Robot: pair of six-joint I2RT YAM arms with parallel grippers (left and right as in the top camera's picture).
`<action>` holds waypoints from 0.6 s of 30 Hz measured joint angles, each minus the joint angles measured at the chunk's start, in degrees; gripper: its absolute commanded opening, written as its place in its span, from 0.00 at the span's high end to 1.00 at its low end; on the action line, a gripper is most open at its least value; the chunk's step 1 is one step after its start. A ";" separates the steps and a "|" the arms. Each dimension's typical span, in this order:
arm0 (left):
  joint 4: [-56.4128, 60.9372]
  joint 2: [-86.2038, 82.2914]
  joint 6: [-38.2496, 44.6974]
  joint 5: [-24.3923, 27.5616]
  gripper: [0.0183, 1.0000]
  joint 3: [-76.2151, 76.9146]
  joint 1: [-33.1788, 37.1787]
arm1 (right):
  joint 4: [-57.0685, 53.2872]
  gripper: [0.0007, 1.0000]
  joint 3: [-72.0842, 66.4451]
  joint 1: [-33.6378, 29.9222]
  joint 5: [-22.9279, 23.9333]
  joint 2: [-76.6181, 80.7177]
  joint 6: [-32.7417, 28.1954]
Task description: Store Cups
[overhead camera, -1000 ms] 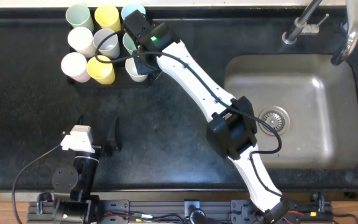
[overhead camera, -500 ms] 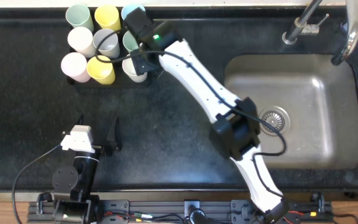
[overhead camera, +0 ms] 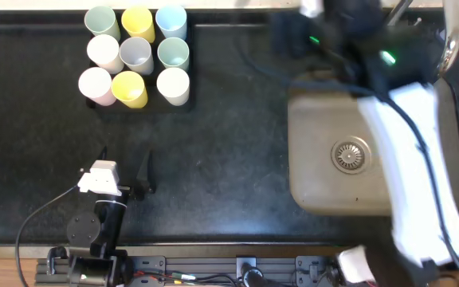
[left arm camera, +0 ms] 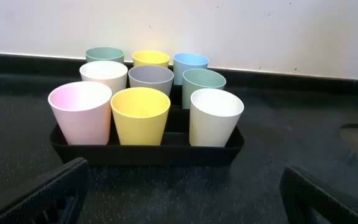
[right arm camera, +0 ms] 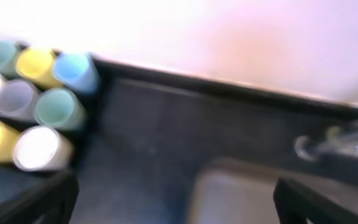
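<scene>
Several pastel cups stand upright in three rows in a black tray (left arm camera: 145, 153) at the counter's back left; the front row holds a pink cup (overhead camera: 95, 84), a yellow cup (overhead camera: 129, 88) and a white cup (overhead camera: 174, 84). My left gripper (overhead camera: 126, 164) is held above the counter in front of the tray, open and empty, looking at the cups (left arm camera: 146, 115). My right gripper (overhead camera: 290, 37) is raised near the back wall between the tray and the sink, blurred, open with nothing in it (right arm camera: 176, 200); the cups (right arm camera: 39, 146) show off to its side.
A steel sink (overhead camera: 317, 119) is set into the dark counter at the right, with a faucet (overhead camera: 389, 32) behind it. The right arm (overhead camera: 417, 159) stretches over the sink. Bare counter lies between the tray and the sink.
The right arm has swung away from the tray's right column toward the sink and lifted, leaving the white cup in the front right slot. The left arm has not moved.
</scene>
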 measured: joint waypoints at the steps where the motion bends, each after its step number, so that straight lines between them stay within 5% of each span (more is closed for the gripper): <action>1: 0.00 0.00 0.00 0.00 0.00 0.00 0.00 | 2.19 0.00 -4.94 -0.81 0.15 -3.08 -0.50; 10: 0.00 0.00 0.00 0.00 0.00 0.00 0.00 | 27.45 0.00 -53.37 -3.45 -0.11 -40.63 -2.86; 18: 0.00 0.00 0.00 0.00 0.00 0.00 0.00 | 41.35 0.00 -78.66 -4.87 -0.26 -69.42 -3.28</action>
